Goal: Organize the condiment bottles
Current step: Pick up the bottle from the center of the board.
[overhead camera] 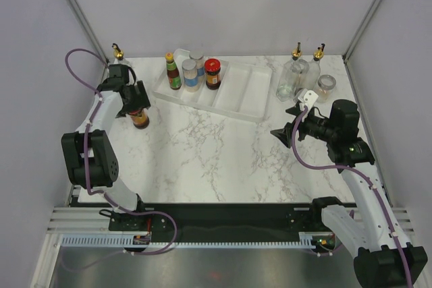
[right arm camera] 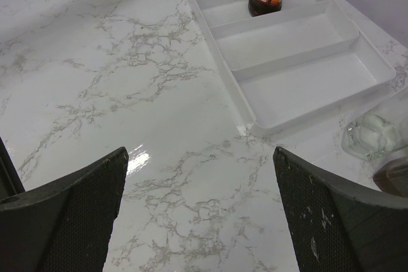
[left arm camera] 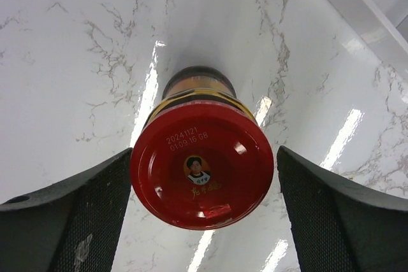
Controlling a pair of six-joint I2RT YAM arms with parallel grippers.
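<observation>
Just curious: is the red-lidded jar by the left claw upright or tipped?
Upright. The jar stands base down on the table, lid facing up.

My top view looks down from high at six o'clock over the whole surface (overhead camera: 202,153). My left wrist view sits very close above the red-lidded jar (left arm camera: 202,164) at nine o'clock. My right wrist view, from three o'clock, faces the white tray (right arm camera: 306,87) at twelve, which the top view shares.
</observation>
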